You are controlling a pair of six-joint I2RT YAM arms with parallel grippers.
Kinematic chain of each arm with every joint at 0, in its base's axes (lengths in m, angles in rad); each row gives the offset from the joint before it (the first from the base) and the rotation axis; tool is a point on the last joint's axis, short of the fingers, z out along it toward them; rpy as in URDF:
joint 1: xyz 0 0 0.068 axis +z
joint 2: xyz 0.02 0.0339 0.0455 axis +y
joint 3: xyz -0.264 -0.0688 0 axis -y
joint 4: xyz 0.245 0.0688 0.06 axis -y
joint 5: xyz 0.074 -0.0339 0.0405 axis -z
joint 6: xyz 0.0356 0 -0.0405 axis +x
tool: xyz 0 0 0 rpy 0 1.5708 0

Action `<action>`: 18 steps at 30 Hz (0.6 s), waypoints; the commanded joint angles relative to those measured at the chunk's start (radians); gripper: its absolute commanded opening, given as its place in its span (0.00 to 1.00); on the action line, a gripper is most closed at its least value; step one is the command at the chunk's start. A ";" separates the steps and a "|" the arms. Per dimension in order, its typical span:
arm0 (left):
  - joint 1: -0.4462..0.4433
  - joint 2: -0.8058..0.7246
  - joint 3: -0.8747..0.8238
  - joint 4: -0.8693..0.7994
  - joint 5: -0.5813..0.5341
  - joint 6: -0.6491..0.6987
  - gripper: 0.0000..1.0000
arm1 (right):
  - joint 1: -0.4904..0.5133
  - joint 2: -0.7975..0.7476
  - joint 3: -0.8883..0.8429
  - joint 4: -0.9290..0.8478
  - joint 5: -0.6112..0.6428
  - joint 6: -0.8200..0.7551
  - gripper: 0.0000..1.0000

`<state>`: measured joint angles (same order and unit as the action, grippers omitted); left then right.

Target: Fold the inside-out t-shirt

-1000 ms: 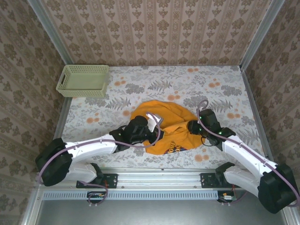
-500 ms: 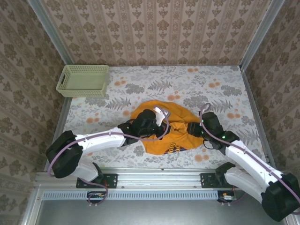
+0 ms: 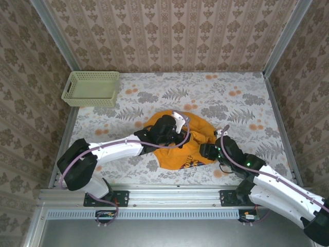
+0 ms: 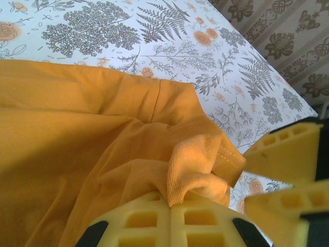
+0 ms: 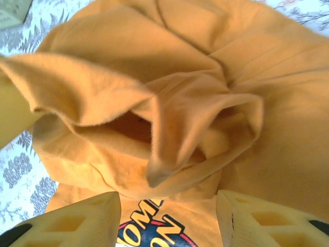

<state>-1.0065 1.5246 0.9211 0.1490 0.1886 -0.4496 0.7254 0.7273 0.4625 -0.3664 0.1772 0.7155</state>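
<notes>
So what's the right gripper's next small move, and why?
Probably lower the right gripper onto the raised flap of the t-shirt and close: its jaws stand open on nothing, while the left gripper is shut on a bunched edge of it.

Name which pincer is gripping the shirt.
The left pincer, shut on a bunch of the t-shirt; the right pincer stands open, holding nothing.

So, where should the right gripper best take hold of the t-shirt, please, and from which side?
The loose flap of the t-shirt sticking out toward the open right gripper. It stands clear of the bunched cloth, so coming straight in from the shirt's near right side should pinch it alone.
</notes>
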 commanded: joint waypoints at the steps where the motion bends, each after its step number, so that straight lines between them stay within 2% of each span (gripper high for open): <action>1: -0.001 0.001 0.025 -0.013 0.021 -0.015 0.00 | 0.019 0.068 0.002 0.042 0.080 0.055 0.57; 5: -0.009 -0.012 0.012 -0.006 0.030 -0.011 0.00 | 0.017 0.161 0.051 0.023 0.216 0.084 0.58; 8: -0.013 -0.023 0.001 0.004 0.045 -0.007 0.00 | -0.002 0.230 0.092 0.041 0.256 0.070 0.54; 10: -0.020 -0.031 -0.006 0.017 0.059 -0.003 0.00 | -0.016 0.277 0.128 0.039 0.269 0.059 0.51; 14: -0.039 -0.043 -0.011 0.018 0.071 0.014 0.00 | -0.039 0.317 0.167 0.050 0.278 0.035 0.51; 18: -0.048 -0.050 -0.019 0.032 0.078 0.015 0.00 | -0.066 0.320 0.174 0.052 0.259 0.027 0.56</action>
<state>-1.0470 1.5143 0.9146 0.1532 0.2398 -0.4492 0.6750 1.0428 0.6109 -0.3180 0.4088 0.7559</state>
